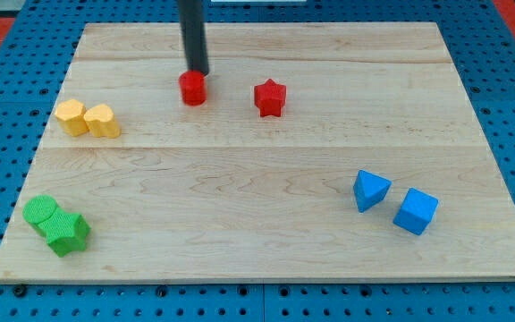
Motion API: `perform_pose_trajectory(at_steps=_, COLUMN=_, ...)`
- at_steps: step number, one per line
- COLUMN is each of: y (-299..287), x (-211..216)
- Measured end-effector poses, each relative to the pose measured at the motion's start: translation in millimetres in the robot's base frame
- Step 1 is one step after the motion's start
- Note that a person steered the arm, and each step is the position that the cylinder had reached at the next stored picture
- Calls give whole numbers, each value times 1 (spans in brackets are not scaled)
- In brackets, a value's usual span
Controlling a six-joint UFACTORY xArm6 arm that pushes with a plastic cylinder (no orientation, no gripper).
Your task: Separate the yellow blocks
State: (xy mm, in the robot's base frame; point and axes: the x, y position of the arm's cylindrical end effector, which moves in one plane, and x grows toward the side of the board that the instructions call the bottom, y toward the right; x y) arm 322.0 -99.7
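Two yellow blocks sit touching at the view's left: a yellow hexagon-like block [71,117] and a yellow heart-like block [102,121] to its right. My tip [198,72] is at the view's top centre, right behind a red cylinder [192,88] and about touching it. The tip is far to the right of the yellow pair.
A red star [269,97] lies right of the red cylinder. Two green blocks [56,224] touch at the bottom left. A blue triangle-like block [370,190] and a blue cube [416,211] sit at the lower right. The wooden board [257,179] lies on a blue pegboard.
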Motion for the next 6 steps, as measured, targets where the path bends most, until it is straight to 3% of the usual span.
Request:
perform_pose_trajectory(at_steps=1, y=-1, x=-3)
perform_pose_trajectory(at_steps=2, y=-53, x=-19)
perform_pose_trajectory(at_steps=3, y=-154, x=10)
perform_pose_trajectory(at_steps=4, y=-176, x=74)
perform_pose_trajectory(at_steps=6, y=-139, x=89)
